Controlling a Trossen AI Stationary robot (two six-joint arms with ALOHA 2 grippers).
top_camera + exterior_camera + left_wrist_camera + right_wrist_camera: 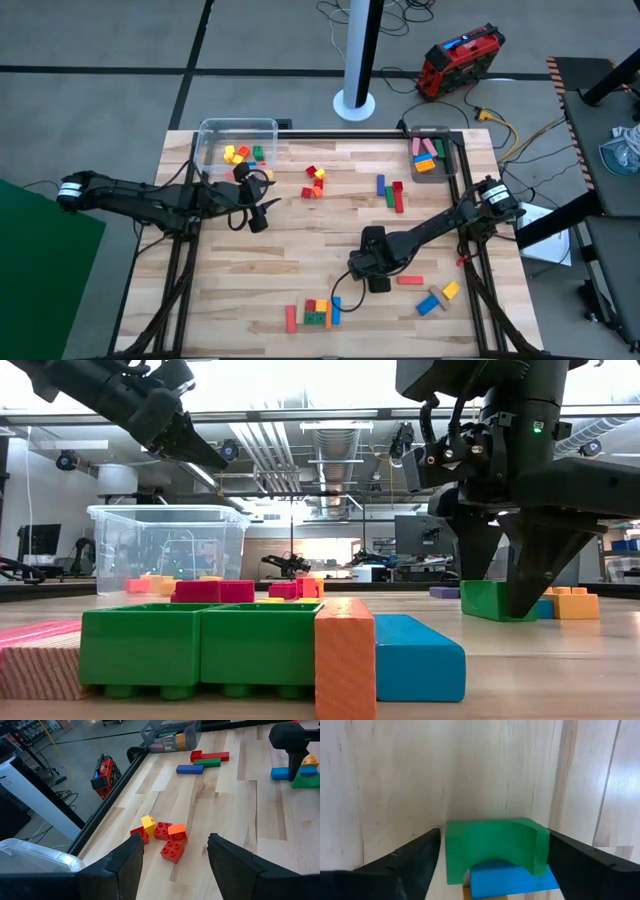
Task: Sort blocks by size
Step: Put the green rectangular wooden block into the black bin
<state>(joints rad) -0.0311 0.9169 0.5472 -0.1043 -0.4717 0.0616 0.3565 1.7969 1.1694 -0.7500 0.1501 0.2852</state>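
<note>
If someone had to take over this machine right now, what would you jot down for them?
Right pincer: down at the table, fingers open either side of a green block, not clamped.
Left pincer: open, empty, raised above the red, yellow and orange cluster.
Done: some blocks lie in the clear tub and the grey tray.
Left: loose groups mid-table and along the near edge.

A robotics lab or workshop.
You are looking at a wooden table (300, 230) on a grey concrete floor (120, 40), with a white pole (361, 50), a red power unit (460, 60) and loose cables (500, 130) beyond its far edge; across the table you see exposed ceiling ducts (335, 445), monitors and benches.
</note>
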